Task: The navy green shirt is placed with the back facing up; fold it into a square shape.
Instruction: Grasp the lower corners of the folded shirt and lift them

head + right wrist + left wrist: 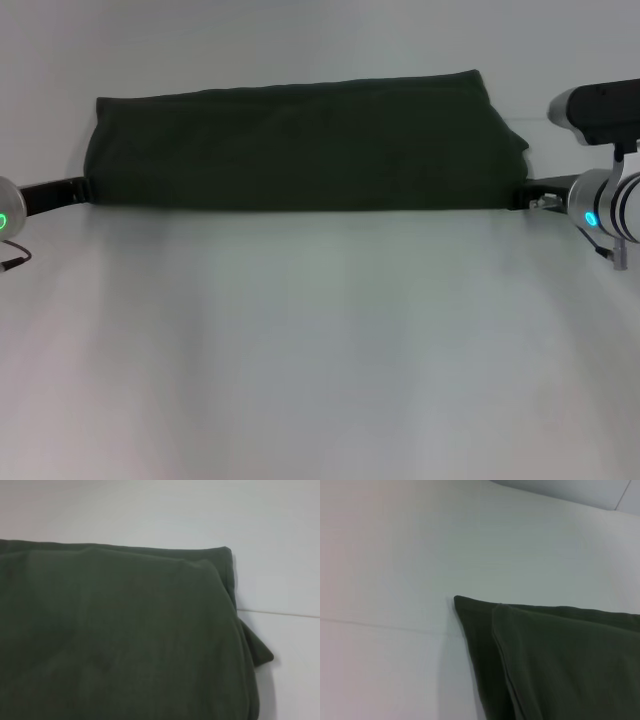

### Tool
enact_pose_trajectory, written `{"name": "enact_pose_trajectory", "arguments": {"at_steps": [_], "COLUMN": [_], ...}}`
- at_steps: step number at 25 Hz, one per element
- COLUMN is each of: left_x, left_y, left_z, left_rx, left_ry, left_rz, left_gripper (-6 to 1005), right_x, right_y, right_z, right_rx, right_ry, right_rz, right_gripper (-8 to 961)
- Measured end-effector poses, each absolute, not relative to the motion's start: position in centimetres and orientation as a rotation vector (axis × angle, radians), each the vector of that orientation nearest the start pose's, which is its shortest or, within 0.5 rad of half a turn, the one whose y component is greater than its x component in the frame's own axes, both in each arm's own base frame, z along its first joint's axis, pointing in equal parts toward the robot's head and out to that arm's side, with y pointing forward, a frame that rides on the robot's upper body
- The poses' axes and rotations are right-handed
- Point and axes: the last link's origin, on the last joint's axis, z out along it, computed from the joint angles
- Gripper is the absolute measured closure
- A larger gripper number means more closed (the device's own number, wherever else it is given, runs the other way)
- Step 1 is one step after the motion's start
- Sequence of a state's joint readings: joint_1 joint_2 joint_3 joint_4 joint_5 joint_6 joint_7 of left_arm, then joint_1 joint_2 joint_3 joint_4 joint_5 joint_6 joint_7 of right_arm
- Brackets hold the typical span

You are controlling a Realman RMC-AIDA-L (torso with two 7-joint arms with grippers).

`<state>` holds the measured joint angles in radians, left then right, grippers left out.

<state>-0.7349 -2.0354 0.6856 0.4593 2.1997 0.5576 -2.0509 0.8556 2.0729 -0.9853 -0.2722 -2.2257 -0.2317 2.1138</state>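
Navy green shirt (pixel 300 145) spans between both claws.

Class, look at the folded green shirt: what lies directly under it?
The navy green shirt lies folded on the white table, with a gripper at each end. Only table shows around it; anything beneath is covered by the fabric.

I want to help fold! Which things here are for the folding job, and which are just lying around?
For the job:
- navy green shirt, already folded into a long band
- left gripper at its left end
- right gripper at its right end

Just lying around:
- only the white table underneath
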Motion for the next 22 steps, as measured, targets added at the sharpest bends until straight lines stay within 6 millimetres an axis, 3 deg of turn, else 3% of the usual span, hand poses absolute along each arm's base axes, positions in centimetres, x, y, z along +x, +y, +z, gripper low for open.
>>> {"name": "enact_pose_trajectory", "arguments": {"at_steps": [22], "left_x": [-31.5], "left_y": [42.9], "left_z": [3.6], "left_rx": [-1.906], "left_ry": [-1.315], "left_rz": [-0.38], "left_gripper": [985], "right_x": [30.5], "right_y": [43.9], "right_z": [0.3], "right_rx": [-1.947], "right_ry": [1.184], "right_rz": [0.19], "right_gripper": [902]}}
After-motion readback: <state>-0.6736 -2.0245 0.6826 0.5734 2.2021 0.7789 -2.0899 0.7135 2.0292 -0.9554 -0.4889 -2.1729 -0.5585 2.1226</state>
